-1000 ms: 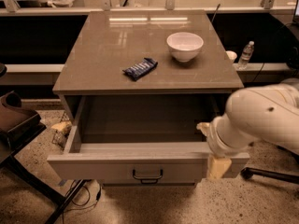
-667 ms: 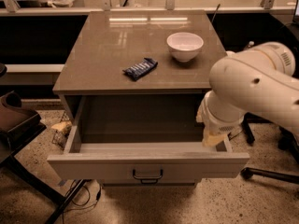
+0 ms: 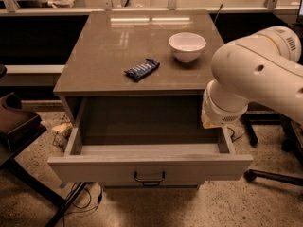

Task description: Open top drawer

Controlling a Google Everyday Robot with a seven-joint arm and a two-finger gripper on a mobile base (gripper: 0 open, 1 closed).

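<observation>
The top drawer stands pulled far out of the grey-beige cabinet, its plain grey inside showing and empty. Its small dark loop handle sits at the centre of the flat front. My big white arm fills the right side. My gripper is mostly hidden under the arm's wrist; only a pale beige bit shows at the drawer's right wall, above its rear part. It holds nothing that I can see.
On the cabinet top lie a blue snack packet and a white bowl. A dark chair stands at the left, a chair base at the right, and cables lie on the floor under the drawer.
My arm has lifted and swung back from the drawer's front right corner to above its right wall. The drawer has stayed open at the same reach.
</observation>
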